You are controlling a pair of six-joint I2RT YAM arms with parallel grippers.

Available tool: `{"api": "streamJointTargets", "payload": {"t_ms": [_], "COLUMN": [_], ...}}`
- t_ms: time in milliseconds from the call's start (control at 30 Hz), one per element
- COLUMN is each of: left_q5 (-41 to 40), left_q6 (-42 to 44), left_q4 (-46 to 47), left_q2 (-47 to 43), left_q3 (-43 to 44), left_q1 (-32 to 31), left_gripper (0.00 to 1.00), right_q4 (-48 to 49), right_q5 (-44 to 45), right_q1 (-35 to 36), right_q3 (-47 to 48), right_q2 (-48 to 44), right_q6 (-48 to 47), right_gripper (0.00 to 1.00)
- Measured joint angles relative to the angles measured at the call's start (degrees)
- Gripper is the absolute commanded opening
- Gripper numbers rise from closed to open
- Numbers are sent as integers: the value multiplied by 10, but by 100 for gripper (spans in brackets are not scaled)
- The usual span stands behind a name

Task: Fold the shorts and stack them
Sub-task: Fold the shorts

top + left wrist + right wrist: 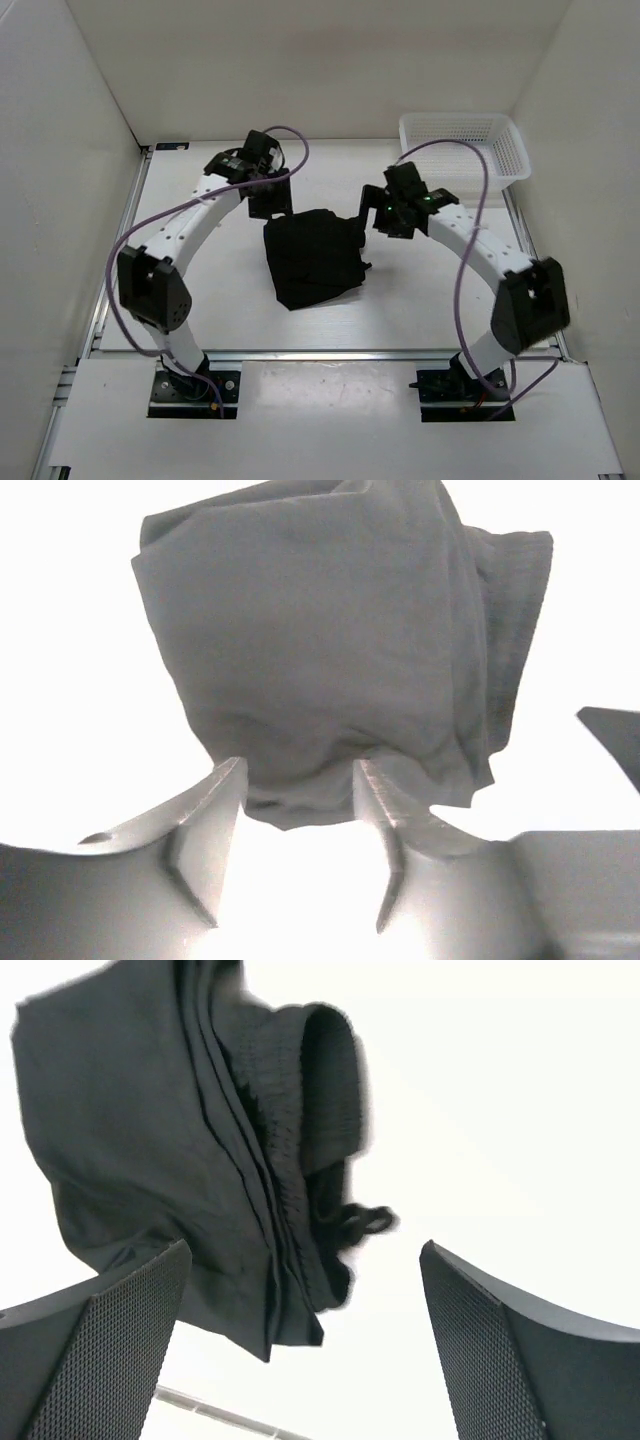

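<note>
The black shorts [312, 255] lie folded into a thick bundle in the middle of the table. My left gripper [270, 203] hovers at the bundle's far left corner. In the left wrist view it [298, 780] is open and empty, and the edge of the shorts [330, 640] shows just past the fingertips [222, 800]. My right gripper [376, 212] hovers at the bundle's far right edge. In the right wrist view it [305, 1250] is wide open and empty, above the layered edge of the shorts [150, 1140] and the drawstring loop [365, 1222].
A white mesh basket [465, 145] stands at the back right corner. White walls enclose the table on the left, back and right. A metal rail [320, 352] runs across the table, between the shorts and the arm bases.
</note>
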Motion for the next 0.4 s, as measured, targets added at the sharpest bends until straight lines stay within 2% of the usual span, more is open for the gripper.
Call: {"api": "streamJointTargets", "payload": {"t_ms": [67, 267, 333, 400], "left_q5": [-5, -33, -44, -54], "left_q6": [4, 5, 4, -2], "left_q4": [-12, -32, -34, -33], "left_q2": [-35, -165, -221, -278], "left_q3": [2, -20, -37, -53], "left_q1": [8, 46, 62, 81], "left_gripper": [83, 85, 88, 88], "right_q4": [-20, -71, -87, -99], "right_q5": [39, 145, 174, 194], "right_q1": [-7, -94, -123, -134], "right_q3": [0, -8, -21, -37], "right_q2": [-57, -217, -256, -286], "right_q6": [-10, -42, -52, -64], "right_gripper": [100, 100, 94, 94]}}
